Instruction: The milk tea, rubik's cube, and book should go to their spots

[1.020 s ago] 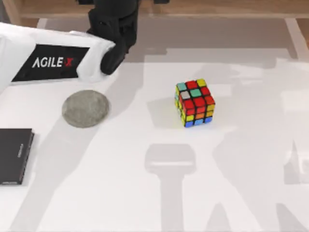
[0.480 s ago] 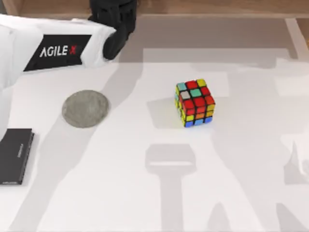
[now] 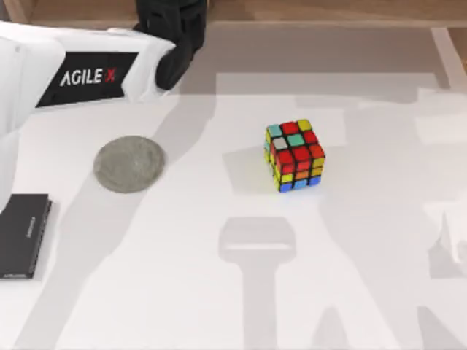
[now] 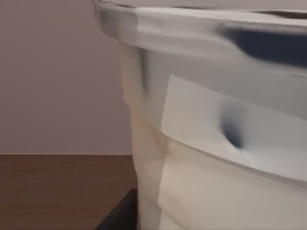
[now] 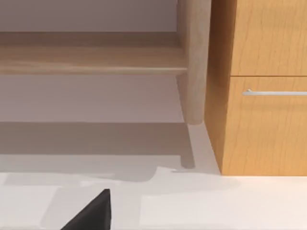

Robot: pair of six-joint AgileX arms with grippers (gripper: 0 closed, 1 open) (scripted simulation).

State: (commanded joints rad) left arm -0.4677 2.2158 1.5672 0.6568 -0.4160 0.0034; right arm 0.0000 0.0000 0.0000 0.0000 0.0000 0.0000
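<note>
The rubik's cube (image 3: 294, 154) stands alone right of the table's centre, red face mostly up. My left gripper (image 3: 174, 44) hangs at the far left, beyond the round grey coaster (image 3: 129, 163). In the left wrist view the milk tea (image 4: 216, 143) is pressed close, with its white lid rim on top and one dark finger (image 4: 120, 218) against its side, so the gripper is shut on it. The flat black slab (image 3: 23, 235) lies at the left edge. The slab is the book. A dark part of my right gripper (image 5: 93, 215) shows low in the right wrist view.
A wooden ledge (image 3: 328, 11) runs along the far edge of the table. The right wrist view looks at a wooden cabinet (image 5: 264, 86) with a metal drawer handle and a round wooden leg (image 5: 194, 62) beside it.
My left arm has shifted toward the far edge and slightly right, then held still. The cube, coaster and slab have not moved.
</note>
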